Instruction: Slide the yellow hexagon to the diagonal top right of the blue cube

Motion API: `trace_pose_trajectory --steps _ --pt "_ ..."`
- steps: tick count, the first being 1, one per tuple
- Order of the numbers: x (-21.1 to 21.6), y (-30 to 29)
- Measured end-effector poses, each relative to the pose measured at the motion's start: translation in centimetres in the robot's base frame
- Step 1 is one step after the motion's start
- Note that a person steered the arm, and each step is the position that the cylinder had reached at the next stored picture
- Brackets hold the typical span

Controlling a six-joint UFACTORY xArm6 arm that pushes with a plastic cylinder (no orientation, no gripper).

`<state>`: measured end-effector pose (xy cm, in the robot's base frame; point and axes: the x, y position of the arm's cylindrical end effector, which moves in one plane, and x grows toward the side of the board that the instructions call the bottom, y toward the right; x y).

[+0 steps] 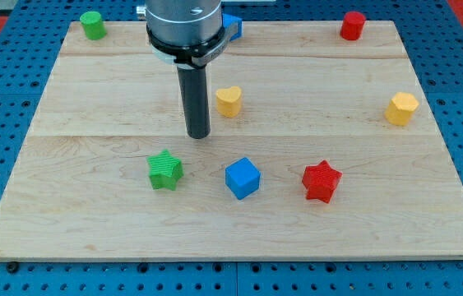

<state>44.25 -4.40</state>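
The yellow hexagon lies near the board's right edge, at mid height. The blue cube lies at the lower middle of the board, far to the hexagon's lower left. My tip rests on the board up and to the left of the blue cube, far left of the hexagon. It touches no block.
A yellow heart-shaped block lies just right of the rod. A green star lies left of the blue cube, a red star to its right. A green cylinder, a red cylinder and a partly hidden blue block sit along the top edge.
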Motion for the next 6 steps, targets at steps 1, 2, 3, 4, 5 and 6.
trace_pose_trajectory --steps 1,2,3,4,5,6 --pt "0.0 5.8" --pt "-1.9 14.4" --pt "-6.6 20.7" --pt "-8.8 25.0" --pt "-7.9 31.3" --pt "-5.6 36.0"
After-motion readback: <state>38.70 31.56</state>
